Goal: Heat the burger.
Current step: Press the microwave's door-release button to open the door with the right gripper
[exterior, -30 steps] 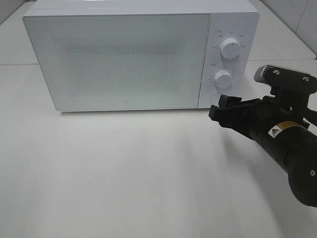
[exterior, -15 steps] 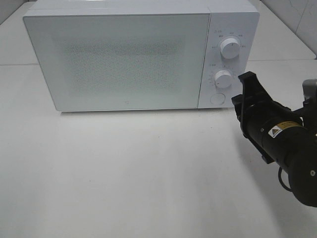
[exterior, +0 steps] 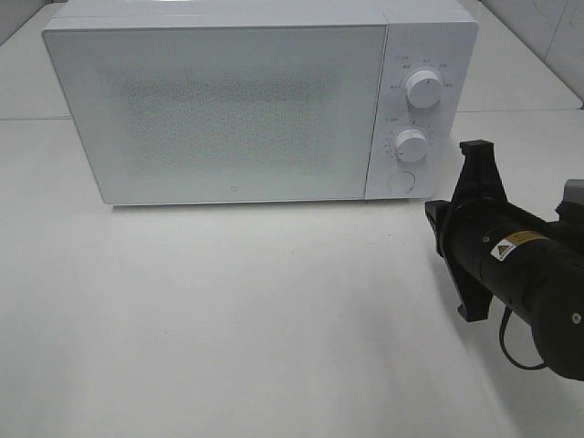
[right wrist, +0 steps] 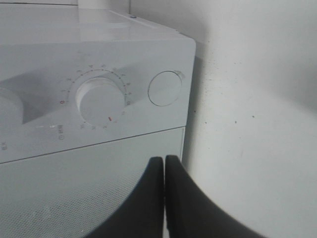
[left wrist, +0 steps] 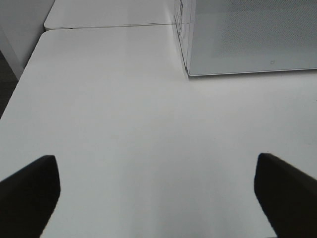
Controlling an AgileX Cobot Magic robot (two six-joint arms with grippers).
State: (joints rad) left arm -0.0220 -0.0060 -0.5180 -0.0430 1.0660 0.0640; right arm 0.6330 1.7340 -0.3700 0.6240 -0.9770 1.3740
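1. Left gripper (left wrist: 156, 163): its two black fingers (left wrist: 29, 193) stand wide apart with nothing between them, above a bare stretch of the white matte tabletop (exterior: 228, 319), off the left end of the oven.

2. White box-shaped microwave oven (exterior: 228, 109): it stands at the back of the tabletop with its door shut. The door carries a grey dotted mesh panel (exterior: 219, 119) and a small mark low at centre (exterior: 228, 190), too small to read.

3. Control strip, right of the door: upper white round dial (exterior: 424, 88), lower white round dial (exterior: 411, 144) and a round flush button (exterior: 400, 181) below them. Grey scale printing rings both dials but is illegible. The right wrist view shows a red tick by the lower dial.

4. Right gripper (right wrist: 164, 163): its black fingers (right wrist: 143, 198) are pressed together and hold nothing. The tips point at the oven's lower right front corner, close to it; contact cannot be told.

5. Black right arm (exterior: 538, 292): it bears a yellow-and-white warning label (exterior: 511, 243) with a triangle symbol; the text is unreadable.

6. Burger: it is visible in no view, so its location cannot be told.
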